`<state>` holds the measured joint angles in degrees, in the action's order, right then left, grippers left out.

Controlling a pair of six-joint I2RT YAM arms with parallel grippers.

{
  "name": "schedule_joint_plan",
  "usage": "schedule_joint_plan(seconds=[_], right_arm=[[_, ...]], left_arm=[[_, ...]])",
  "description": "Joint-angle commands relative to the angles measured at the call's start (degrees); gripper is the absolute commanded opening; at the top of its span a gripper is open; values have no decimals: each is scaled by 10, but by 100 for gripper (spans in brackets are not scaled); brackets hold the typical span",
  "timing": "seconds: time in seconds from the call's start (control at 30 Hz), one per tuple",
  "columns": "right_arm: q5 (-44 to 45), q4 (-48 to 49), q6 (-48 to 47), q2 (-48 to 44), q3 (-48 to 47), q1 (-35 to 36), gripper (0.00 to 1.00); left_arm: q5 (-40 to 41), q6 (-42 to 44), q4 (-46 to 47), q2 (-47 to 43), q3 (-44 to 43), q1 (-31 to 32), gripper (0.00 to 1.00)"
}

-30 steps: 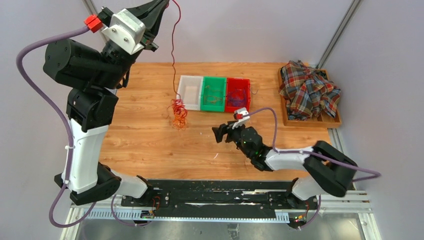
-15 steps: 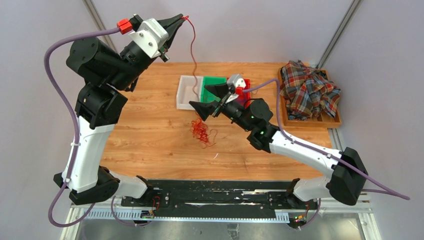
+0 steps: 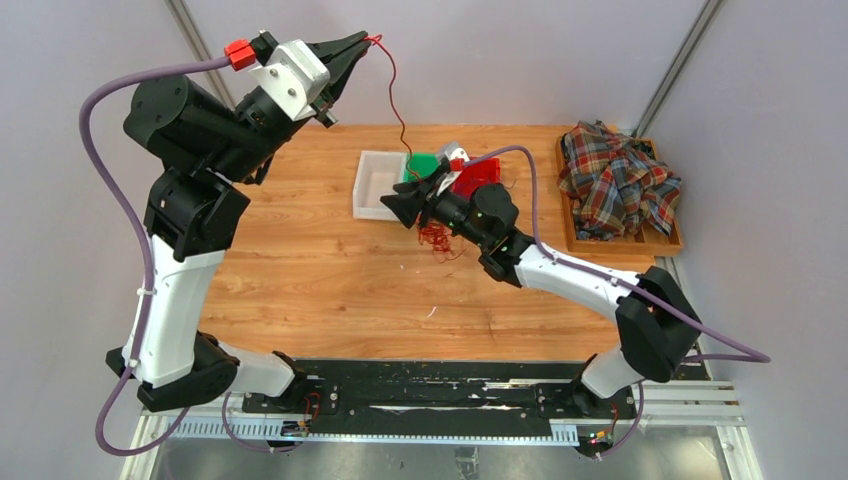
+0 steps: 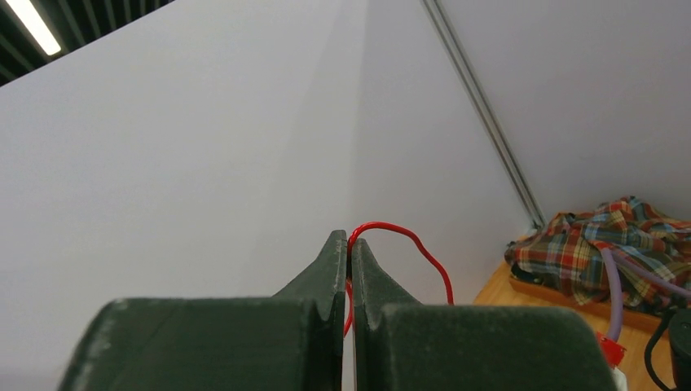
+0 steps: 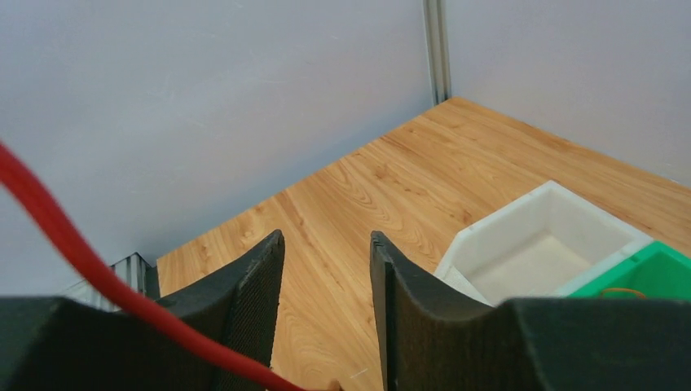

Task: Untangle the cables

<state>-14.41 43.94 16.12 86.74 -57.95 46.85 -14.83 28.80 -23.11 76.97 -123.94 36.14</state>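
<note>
Red cables (image 3: 437, 241) and green bin (image 3: 424, 163) partly hidden behind right arm (image 3: 485, 218)

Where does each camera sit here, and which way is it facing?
Top external: above and behind the bases, looking down on the table; both arms show.
Left wrist: looks past the shut left gripper, pinching the red cable, at the wall and cloth.
Right wrist: looks past the open right gripper across the table to the white bin.
Shared: the red cable shows in all three; the cloth in top and left wrist.
</note>
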Motion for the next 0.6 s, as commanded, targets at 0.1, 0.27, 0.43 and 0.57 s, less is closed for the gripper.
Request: schedule_joint_plan(seconds=[0.1, 0.27, 0.43, 0.57], right_arm=[[-8, 84, 78, 49, -7, 0, 30], [9, 109, 72, 95, 4, 17, 31], [37, 60, 50, 105, 14, 34, 30], [81, 61, -11, 107, 46, 70, 30]], left_arm=[[-10, -39, 47, 6, -24, 6, 0], [-2, -49, 61, 14, -34, 8, 0], [14, -119, 65, 28, -80, 8, 0], [14, -132, 92, 30, -89, 8, 0]])
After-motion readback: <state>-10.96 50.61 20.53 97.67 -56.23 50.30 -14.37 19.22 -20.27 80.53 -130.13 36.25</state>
